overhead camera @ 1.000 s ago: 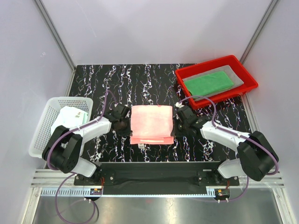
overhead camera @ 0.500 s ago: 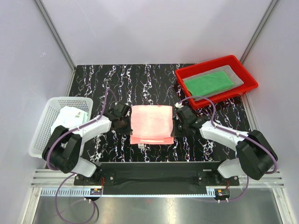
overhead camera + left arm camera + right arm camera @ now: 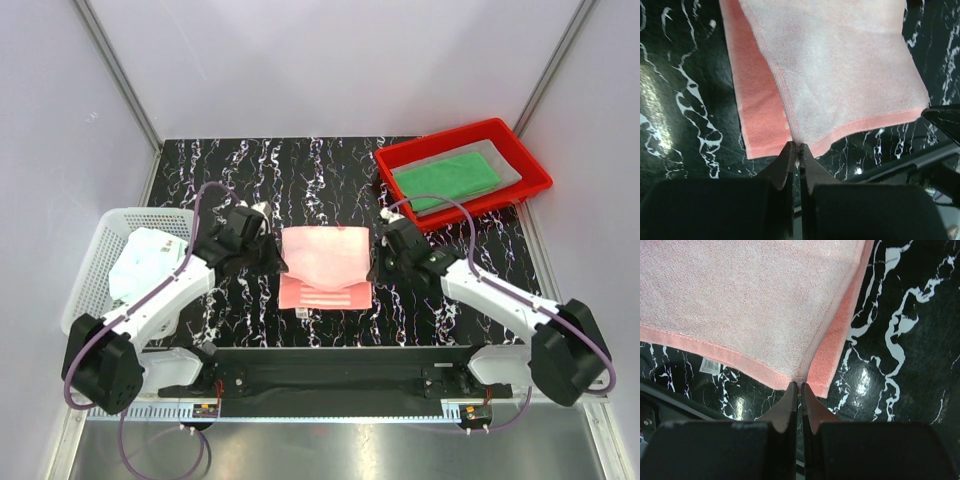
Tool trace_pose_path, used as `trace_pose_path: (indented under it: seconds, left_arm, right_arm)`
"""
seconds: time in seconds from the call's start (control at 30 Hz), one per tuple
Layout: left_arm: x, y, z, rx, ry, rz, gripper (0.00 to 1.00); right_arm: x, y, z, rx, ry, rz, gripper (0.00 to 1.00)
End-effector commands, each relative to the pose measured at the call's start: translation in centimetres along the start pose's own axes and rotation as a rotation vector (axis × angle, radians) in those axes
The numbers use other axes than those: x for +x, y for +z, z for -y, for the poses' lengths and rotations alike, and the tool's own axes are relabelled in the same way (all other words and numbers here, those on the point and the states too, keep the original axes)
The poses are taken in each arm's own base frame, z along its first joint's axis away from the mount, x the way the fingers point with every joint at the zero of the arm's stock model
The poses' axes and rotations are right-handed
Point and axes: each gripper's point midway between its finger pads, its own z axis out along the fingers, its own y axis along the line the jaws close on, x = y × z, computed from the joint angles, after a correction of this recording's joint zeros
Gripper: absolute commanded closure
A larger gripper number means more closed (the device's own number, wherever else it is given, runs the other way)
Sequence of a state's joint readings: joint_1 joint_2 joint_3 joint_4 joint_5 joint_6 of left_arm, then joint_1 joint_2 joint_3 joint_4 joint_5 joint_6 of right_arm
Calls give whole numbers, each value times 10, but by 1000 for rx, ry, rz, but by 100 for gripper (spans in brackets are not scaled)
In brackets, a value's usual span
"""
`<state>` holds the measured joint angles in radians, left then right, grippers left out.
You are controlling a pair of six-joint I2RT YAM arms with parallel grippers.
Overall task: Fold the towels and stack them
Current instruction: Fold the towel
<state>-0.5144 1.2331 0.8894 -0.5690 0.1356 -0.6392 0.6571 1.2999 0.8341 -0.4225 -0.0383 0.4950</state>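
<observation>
Pink towel [image 3: 325, 262] sits mid-table, toward the near edge, between my two grippers. Left gripper [image 3: 272, 258] is at its left edge, right gripper [image 3: 378, 262] at its right edge. Left wrist view: my left gripper [image 3: 798, 150] has its fingers pressed together on a corner of the upper layer, pinching cloth, that layer lifted off the pink layer under it. Right wrist view: same on my right gripper [image 3: 799, 388], fingertips squeezed shut on the hemmed corner of the top layer, lower layer showing just beside it on the table. So both hands hold the same towel [image 3: 840, 75] by opposite near corners, upper layer raised and sagging between them; a lower strip with pale stripes lies flat toward the near edge. Small white label shows under the towel [image 3: 750, 300] hem in the right wrist view.

Green towel [image 3: 446, 177], folded, lies on a grey towel [image 3: 508, 172] in the red tray [image 3: 400, 158] at the far right corner of the table. Pale blue-white towel [image 3: 140, 262] is bunched in the white basket [image 3: 100, 250] off the table's left edge.

Table [image 3: 300, 180] is black marbled with white veins, glossy. Plain pale walls on three sides, metal posts in the far corners.
</observation>
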Motion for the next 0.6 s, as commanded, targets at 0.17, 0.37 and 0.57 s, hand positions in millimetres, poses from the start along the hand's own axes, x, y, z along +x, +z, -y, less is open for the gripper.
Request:
trace_pose_path:
  seconds: [0.17,0.37,0.57]
  left_arm:
    - [64,31,-4,116,-54,-145,100]
    - [80,44,-22,61,-47,-176,100]
    - [74,38,-30,-7,-25,-165,100]
  right_arm:
    - [47,17,13,-51,92,-44,100]
    - [58,23,18,-44,93,-67,100]
    - [44,15,15,-31,63,-46,100]
